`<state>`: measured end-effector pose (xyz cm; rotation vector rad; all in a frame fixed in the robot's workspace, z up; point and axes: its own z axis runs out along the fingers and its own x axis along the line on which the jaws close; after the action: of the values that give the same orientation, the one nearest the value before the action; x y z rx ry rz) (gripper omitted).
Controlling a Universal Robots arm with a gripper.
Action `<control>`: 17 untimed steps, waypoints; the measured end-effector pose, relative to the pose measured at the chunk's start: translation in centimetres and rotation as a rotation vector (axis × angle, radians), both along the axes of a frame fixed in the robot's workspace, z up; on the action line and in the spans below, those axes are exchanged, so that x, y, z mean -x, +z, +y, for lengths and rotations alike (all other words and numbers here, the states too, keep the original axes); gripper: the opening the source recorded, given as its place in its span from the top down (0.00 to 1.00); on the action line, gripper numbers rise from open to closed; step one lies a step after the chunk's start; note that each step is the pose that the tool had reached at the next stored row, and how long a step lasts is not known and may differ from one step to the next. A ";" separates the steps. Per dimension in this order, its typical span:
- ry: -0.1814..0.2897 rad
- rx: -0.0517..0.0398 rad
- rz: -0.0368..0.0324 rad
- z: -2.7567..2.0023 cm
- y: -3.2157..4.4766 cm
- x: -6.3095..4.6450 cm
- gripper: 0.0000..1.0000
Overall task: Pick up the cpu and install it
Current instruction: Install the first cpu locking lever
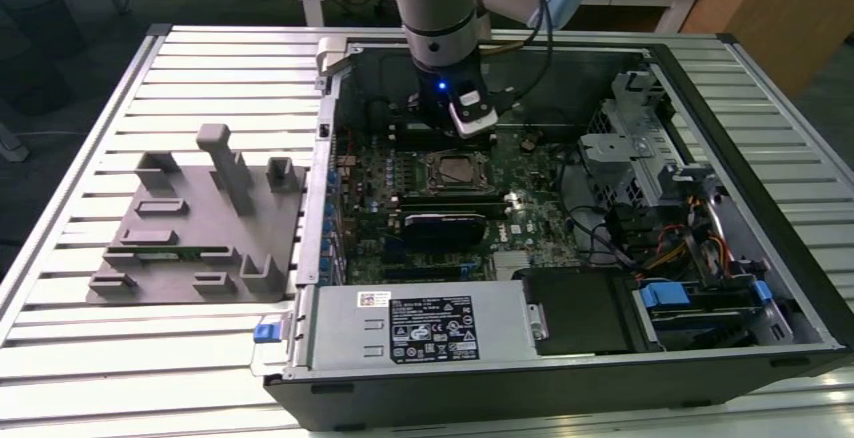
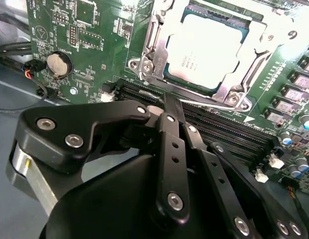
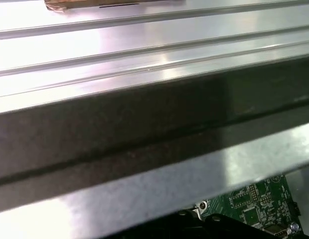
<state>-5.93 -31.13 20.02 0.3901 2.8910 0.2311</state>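
In the second wrist view, we are seeing the gripper (image 2: 167, 107) with jaws clenched on nothing, hovering nearest the lens. Beyond it, at one o'clock, the cpu (image 2: 212, 47) is sitting in its socket (image 2: 149, 55) on the motherboard (image 2: 94, 45).

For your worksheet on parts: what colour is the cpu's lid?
Pale silver-white, with dark print; the cpu shows best in the second wrist view.
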 end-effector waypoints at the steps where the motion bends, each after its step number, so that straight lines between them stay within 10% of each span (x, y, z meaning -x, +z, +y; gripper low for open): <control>1: -0.001 0.0001 0.0000 0.00 0.00 0.0 0.89; 17: -0.035 0.0015 -0.0005 0.08 -0.31 0.2 0.89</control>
<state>-6.08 -31.05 19.72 0.4404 2.8808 0.2232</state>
